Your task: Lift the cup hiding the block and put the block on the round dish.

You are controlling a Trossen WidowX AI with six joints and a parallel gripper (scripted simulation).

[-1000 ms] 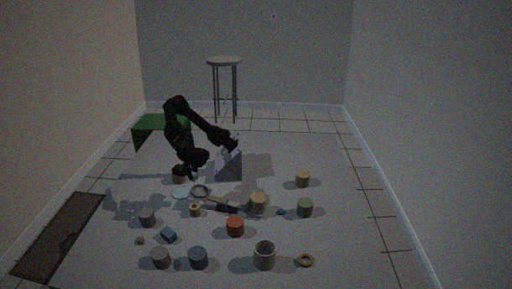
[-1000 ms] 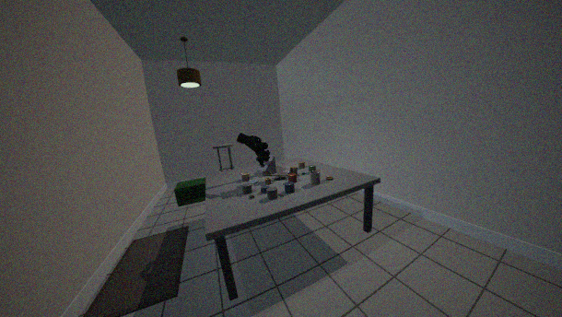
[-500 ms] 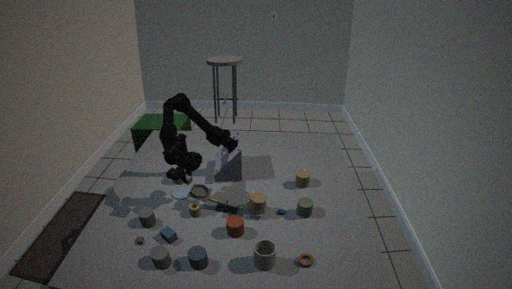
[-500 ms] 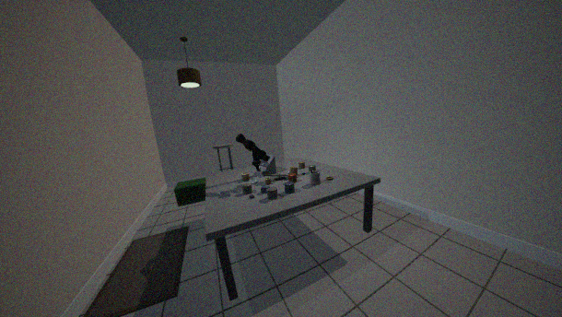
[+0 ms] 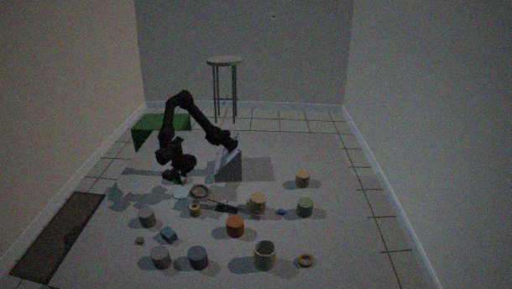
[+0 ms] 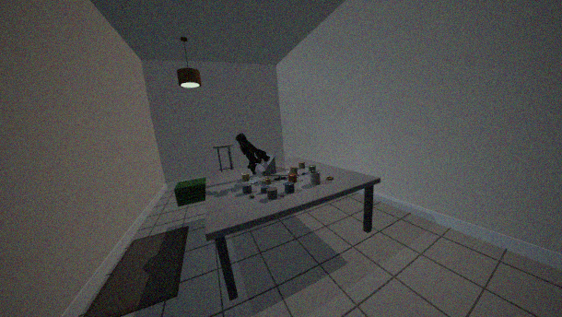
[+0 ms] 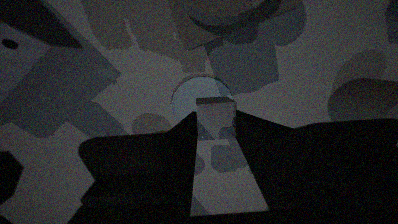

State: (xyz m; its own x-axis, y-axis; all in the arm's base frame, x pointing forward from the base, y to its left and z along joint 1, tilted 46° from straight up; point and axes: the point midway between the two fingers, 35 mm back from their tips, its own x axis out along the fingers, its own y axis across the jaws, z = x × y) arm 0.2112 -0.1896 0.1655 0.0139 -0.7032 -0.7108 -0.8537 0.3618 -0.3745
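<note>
My gripper [image 5: 180, 182] [image 6: 253, 172] [image 7: 213, 115] is shut on a small grey block [image 7: 216, 122], raised above the table near the dish. The light-blue round dish [image 5: 180, 192] [image 7: 184, 98] lies just below and beyond the block in the wrist view. The balance [image 5: 227, 207] has an empty near-arm pan [image 5: 199, 186]. A tan cup [image 5: 257, 202] [image 6: 293, 170] stands on its other end. Another tan cup [image 6: 245, 177] stands on the table left of the arm; the arm mostly hides it in the top view. No cup shows above the dish.
A yellow ring piece [image 5: 194, 211] is near the empty pan. A grey wedge-shaped thing [image 5: 233, 170] stands behind the balance. An orange cylinder [image 5: 235, 227], green cylinder [image 5: 305, 208], blue block [image 5: 169, 235], open grey cup [image 5: 264, 260] and several other cylinders are spread toward the front.
</note>
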